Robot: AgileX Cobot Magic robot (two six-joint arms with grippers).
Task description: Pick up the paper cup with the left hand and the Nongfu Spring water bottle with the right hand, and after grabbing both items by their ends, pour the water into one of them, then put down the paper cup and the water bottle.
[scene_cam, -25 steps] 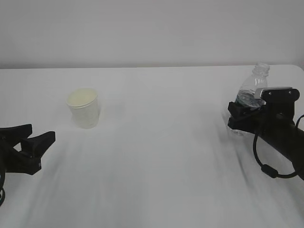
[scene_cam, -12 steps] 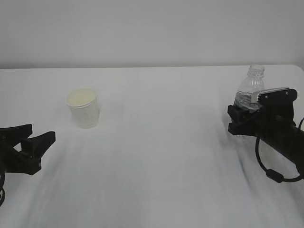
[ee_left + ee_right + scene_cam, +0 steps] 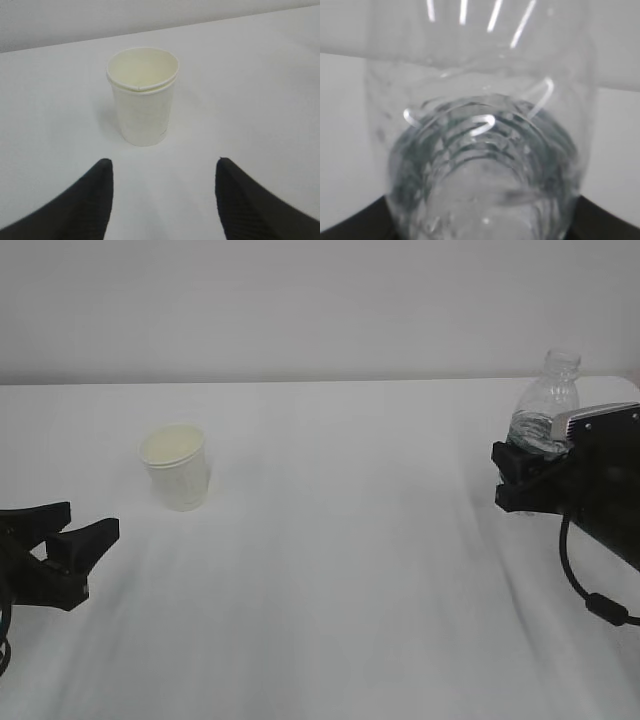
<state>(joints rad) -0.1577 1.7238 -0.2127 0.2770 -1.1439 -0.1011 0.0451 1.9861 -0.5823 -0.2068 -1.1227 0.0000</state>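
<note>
**One of two pickups made**

One grasp holds: the right hand (image 3: 518, 475) clamps the Nongfu Spring water bottle (image 3: 545, 413) upright at the table's right; the left hand (image 3: 68, 538), jaws spread and empty, sits low, aimed at the paper cup (image 3: 143, 95) standing ahead, untouched; cup pickup, pouring and set-down remain.

A plain pale wall (image 3: 320, 310) is running behind the whole scene, meeting the white table (image 3: 340, 570) in a soft horizontal line. The tabletop is spreading wide and bare, showing faint greyish streaks, under even, diffuse light that is casting only weak shadows.
</note>
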